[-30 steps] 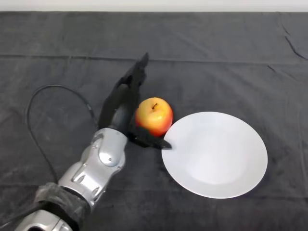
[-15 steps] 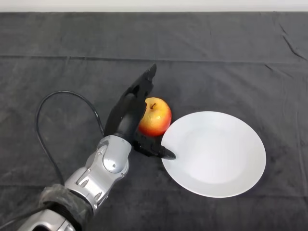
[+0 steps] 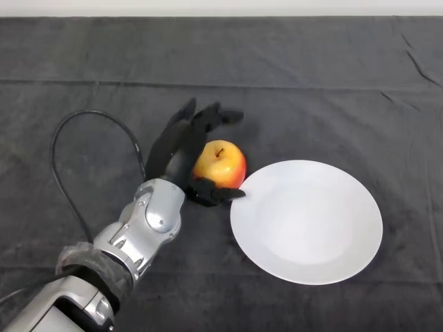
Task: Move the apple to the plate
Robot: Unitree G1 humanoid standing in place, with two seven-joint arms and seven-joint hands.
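Observation:
A red and yellow apple point(image 3: 221, 164) stands on the dark cloth, just left of the white plate point(image 3: 308, 221) and touching or nearly touching its rim. My left hand point(image 3: 176, 149) is against the apple's left side. Its fingers point(image 3: 216, 116) curl over the apple's far side and its thumb point(image 3: 218, 194) lies under the near side, by the plate's rim. The hand is still closing round the apple, which still rests on the cloth.
The table is covered by a dark wrinkled cloth point(image 3: 332, 90). My silver-grey forearm point(image 3: 142, 228) comes in from the lower left.
The fingers, straight and pointing away a second ago, have curled over the apple's far side. The thumb has drawn in against the apple. The apple has barely moved.

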